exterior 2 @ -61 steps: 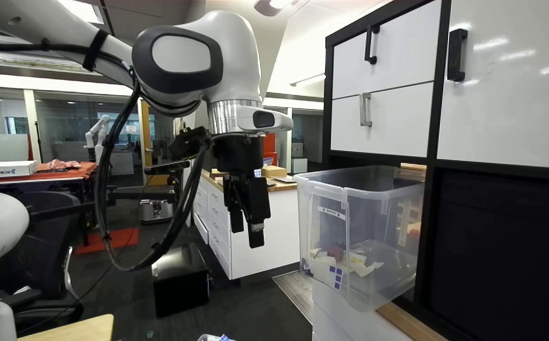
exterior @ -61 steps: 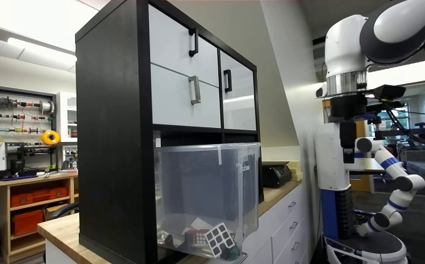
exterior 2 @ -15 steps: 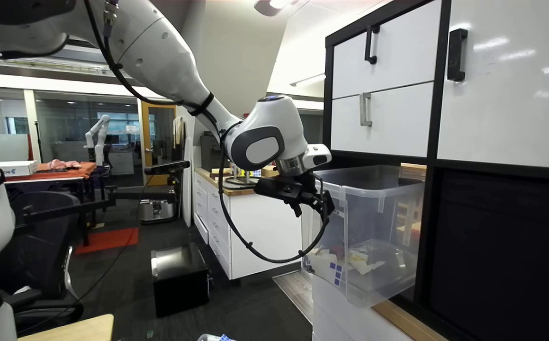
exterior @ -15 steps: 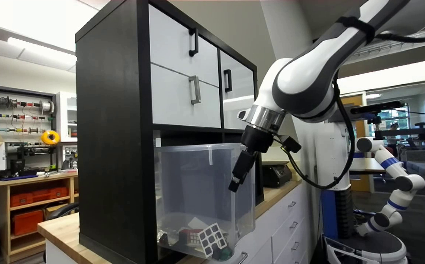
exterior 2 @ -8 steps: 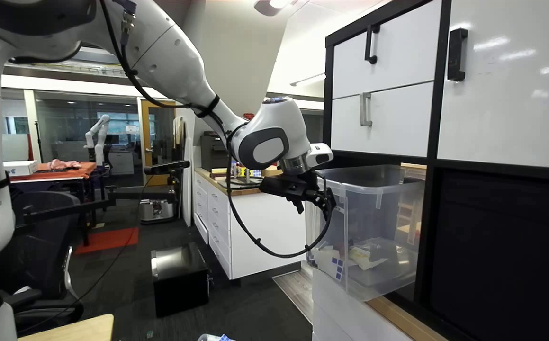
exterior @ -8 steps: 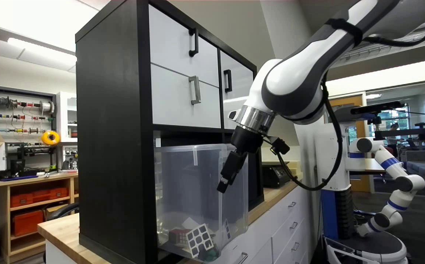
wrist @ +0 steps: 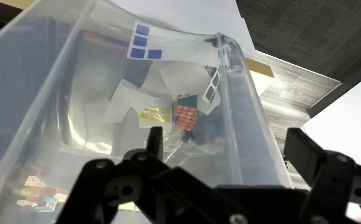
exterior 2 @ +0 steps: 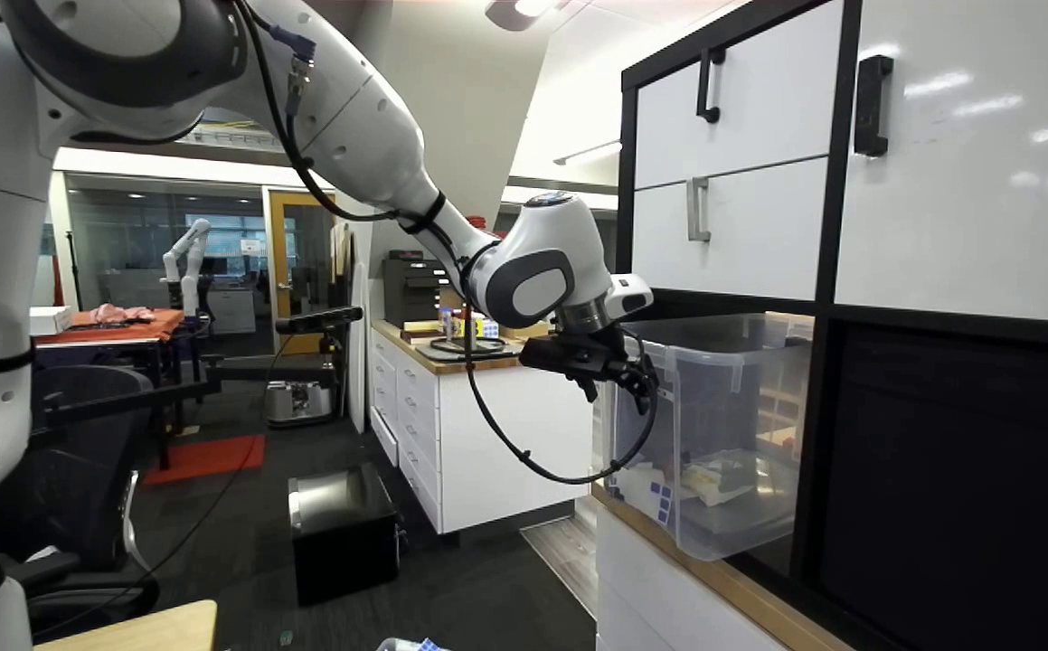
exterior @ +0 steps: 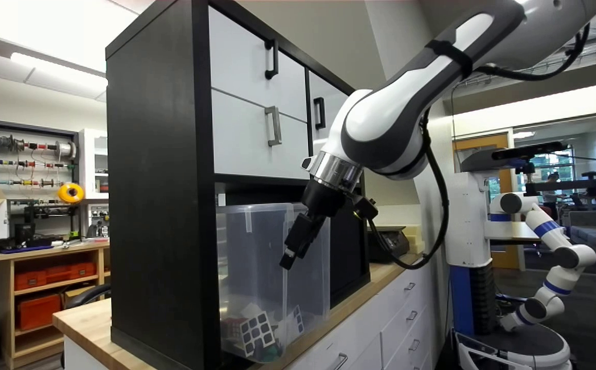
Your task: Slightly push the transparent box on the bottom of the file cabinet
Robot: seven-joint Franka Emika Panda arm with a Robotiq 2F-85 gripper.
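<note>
The transparent box (exterior: 246,257) stands in the lower open compartment of the black-framed file cabinet (exterior: 159,205), its front part sticking out. It also shows in an exterior view (exterior 2: 731,416) and the wrist view (wrist: 102,77). Checkered cubes and papers lie inside it. My gripper (exterior: 290,255) tilts down at the box's outward-facing front, and its fingers seem to touch that wall; the exact contact is hidden. In the wrist view the gripper (wrist: 225,140) is open, fingers wide apart, with nothing held between them. It also shows in an exterior view (exterior 2: 616,393).
White drawers with handles (exterior: 259,92) are above the box. The cabinet stands on a wooden countertop (exterior: 351,295) over white drawers (exterior: 400,308). A black device (exterior: 387,244) sits beyond the cabinet. A white drawer unit (exterior 2: 514,443) and an office chair (exterior 2: 99,434) stand nearby.
The arm has swung over from away from the cabinet to the box's front. Over the last second gripper and box have moved together, the box sliding deeper into the compartment.
</note>
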